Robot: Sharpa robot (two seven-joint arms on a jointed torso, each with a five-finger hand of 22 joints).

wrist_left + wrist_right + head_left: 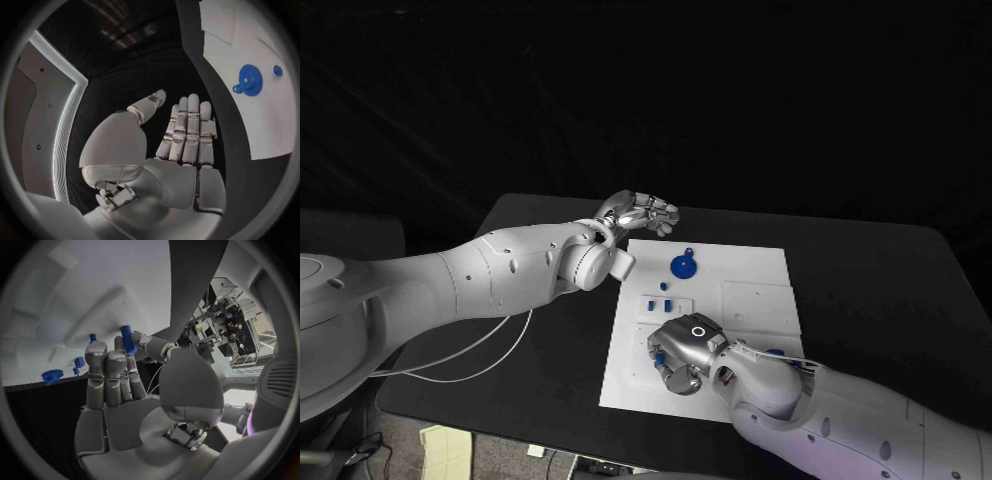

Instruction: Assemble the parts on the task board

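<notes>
Lying flat in the middle of the black table point(877, 270), the white board point(762, 280) carries a blue gear point(684, 266) near its far left corner, with a smaller blue knob point(277, 70) close beside it in the left wrist view. The left hand point(643, 213) hovers just off the board's far left corner, over bare table, apart from the gear; its fingers point(187, 130) are stretched out straight, side by side, thumb apart, holding nothing. The right hand point(684, 355) sits over the near left part of the board, and the right wrist view shows a blue peg point(127, 339) at its fingertips, seemingly pinched there, though the contact itself is hard to make out. Two small blue pieces point(664, 303) stand in the board just beyond this hand, near the board's middle left. Another blue bit point(776, 352) peeks out at the right of the right wrist, mostly covered by the arm. Whatever lies under the right palm is hidden, and the board's raised outlines on its right half are too faint to read.
</notes>
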